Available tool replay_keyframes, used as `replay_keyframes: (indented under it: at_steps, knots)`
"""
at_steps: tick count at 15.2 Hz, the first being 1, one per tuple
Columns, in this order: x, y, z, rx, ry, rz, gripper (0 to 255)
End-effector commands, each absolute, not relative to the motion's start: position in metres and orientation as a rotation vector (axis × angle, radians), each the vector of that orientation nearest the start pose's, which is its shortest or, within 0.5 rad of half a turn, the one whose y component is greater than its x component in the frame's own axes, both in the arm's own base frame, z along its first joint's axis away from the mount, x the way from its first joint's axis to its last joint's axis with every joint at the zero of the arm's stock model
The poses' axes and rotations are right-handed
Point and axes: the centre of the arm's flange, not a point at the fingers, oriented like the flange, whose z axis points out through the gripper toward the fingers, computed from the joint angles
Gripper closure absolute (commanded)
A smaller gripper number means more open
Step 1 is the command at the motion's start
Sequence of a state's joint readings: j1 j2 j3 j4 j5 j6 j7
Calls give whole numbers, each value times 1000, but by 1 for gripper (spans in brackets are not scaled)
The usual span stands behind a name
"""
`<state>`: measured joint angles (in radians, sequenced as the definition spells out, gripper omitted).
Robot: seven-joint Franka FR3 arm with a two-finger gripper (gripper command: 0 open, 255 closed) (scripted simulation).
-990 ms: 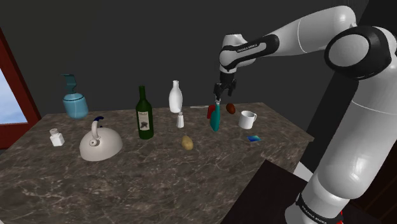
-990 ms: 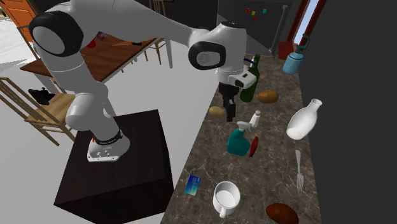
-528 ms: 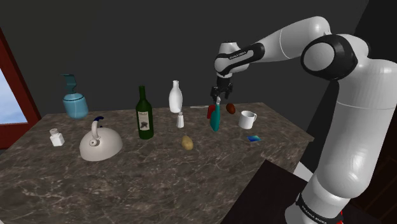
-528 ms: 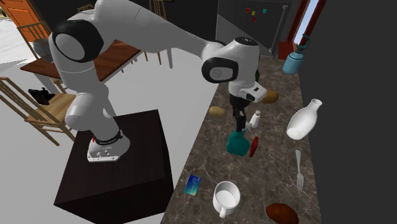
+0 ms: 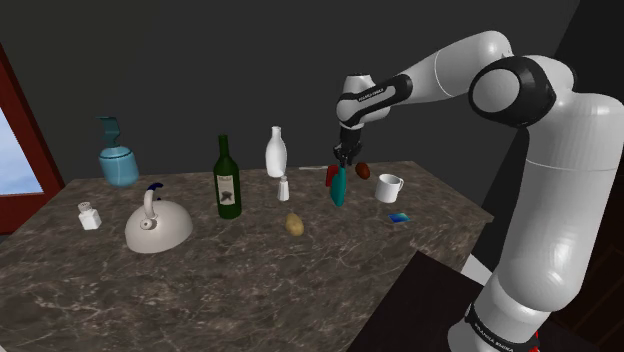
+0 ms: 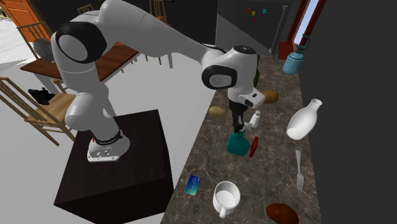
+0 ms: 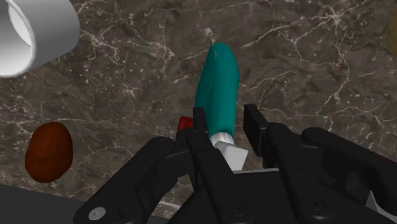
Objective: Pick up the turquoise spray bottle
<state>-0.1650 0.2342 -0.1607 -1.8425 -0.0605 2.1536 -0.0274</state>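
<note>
The pincer hangs open, one finger on either side of the white neck of the turquoise spray bottle, not closed on it. The bottle stands on the dark marbled counter. Near it are a brown rounded thing and a white mug.

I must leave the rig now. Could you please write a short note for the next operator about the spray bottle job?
Gripper: open, one finger on each side of the spray bottle's top, not clasping it.
Spray bottle: turquoise, standing on the dark marble counter, with a white mug close by.
Done: gripper brought down over the bottle.
Left: shut the fingers on it, then lift.
</note>
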Motion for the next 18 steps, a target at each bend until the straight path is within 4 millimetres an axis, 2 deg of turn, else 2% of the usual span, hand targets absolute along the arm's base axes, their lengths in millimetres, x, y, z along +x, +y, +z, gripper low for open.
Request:
replay_keyframes:
  at_steps: [1,8,18]
  knots:
    - [593,-197,409,-3214,422,-102,255]
    - [593,-197,409,-3214,422,-102,255]
    - [593,-197,462,-3214,422,-102,255]
